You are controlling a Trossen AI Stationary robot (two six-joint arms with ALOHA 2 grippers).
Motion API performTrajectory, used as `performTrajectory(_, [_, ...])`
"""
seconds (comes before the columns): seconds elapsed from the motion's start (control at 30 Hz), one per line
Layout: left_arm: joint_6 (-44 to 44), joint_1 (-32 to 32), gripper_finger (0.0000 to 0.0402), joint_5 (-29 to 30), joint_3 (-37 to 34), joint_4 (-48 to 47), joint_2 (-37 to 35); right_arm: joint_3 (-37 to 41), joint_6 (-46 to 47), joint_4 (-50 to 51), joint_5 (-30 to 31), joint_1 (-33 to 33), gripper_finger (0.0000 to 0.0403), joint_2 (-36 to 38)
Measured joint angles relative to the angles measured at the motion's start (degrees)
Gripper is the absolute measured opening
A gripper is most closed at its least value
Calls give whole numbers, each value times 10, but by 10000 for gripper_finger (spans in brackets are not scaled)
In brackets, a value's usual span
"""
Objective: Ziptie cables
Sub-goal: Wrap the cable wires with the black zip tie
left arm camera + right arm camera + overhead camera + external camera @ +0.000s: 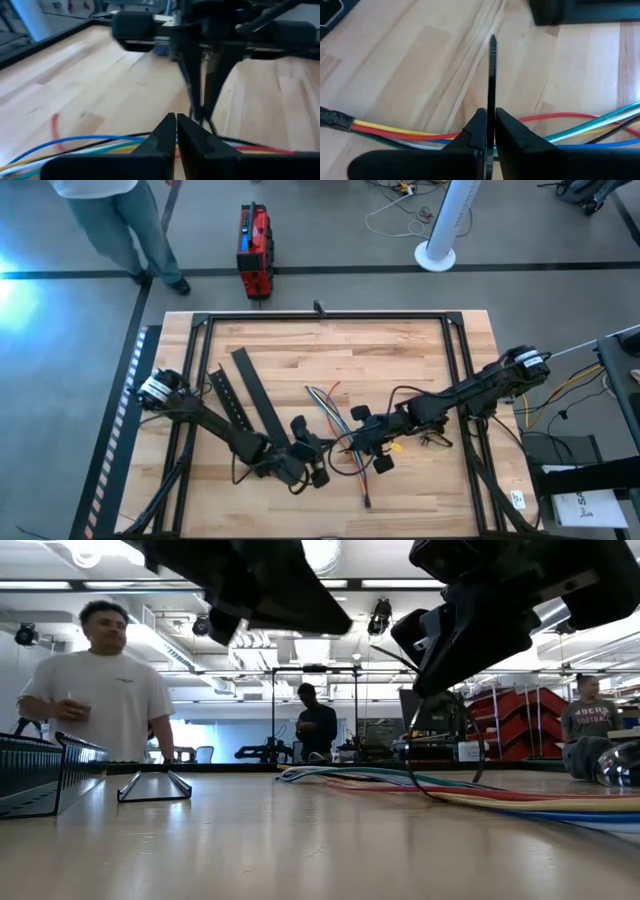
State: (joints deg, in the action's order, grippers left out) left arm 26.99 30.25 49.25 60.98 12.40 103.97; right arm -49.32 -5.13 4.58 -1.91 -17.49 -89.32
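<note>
Centrally, left gripper [176, 120] shut empty; right gripper [490, 116] pinches zip tie [492, 75] over cables [330, 405].

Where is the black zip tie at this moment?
In the right wrist view, the zip tie stands pinched between the right gripper's shut fingers, above the cables on the table.

Cables [560, 131] run red, yellow, blue, teal, white; the zip tie [492, 75] black, over pale wood table [420, 65]
</note>
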Motion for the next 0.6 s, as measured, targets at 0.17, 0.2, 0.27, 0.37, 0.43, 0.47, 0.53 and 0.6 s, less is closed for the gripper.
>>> performTrajectory(0.17, [16, 13, 1, -13, -3, -42, -27, 0, -2, -1, 3, 0, 9, 0])
performTrajectory(0.2, [16, 14, 1, -24, -3, -43, -28, 0, -4, -2, 4, 0, 9, 0])
performTrajectory(0.27, [17, 14, 1, -41, -3, -43, -28, 0, -7, -4, 4, 0, 9, 0])
performTrajectory(0.37, [28, 11, 1, -42, -4, -31, -20, 0, -7, -6, 4, 1, 9, 1])
performTrajectory(0.43, [24, 5, 8, -46, -4, -18, -9, 0, -7, -6, 4, 3, 9, 1])
performTrajectory(0.47, [21, 1, 15, -52, -4, -3, -2, 0, -7, -6, 4, 3, 9, 1])
performTrajectory(0.53, [11, -7, 34, -56, -3, 24, 11, 0, -7, -6, 4, 3, 9, 1])
performTrajectory(0.6, [-3, -17, 59, -72, 2, 61, 29, 0, -6, -7, 4, 3, 9, 1])
